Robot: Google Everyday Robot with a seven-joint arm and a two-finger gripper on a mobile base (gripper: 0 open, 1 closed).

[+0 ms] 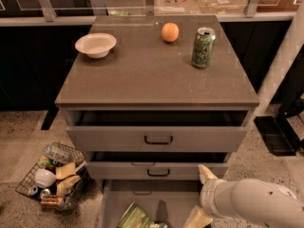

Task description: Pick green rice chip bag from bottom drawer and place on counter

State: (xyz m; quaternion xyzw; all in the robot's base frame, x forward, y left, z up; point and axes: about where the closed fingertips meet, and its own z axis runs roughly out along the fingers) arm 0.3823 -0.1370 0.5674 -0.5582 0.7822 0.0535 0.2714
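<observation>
The gripper (201, 196) hangs over the right side of the open bottom drawer (166, 198), fingers spread wide and empty. The bag (137, 217) lies near-left in it, apart from the gripper. On the counter (142, 75) stand a bowl (95, 44), an orange (170, 32) and a can (203, 47) whose print is unreadable.
</observation>
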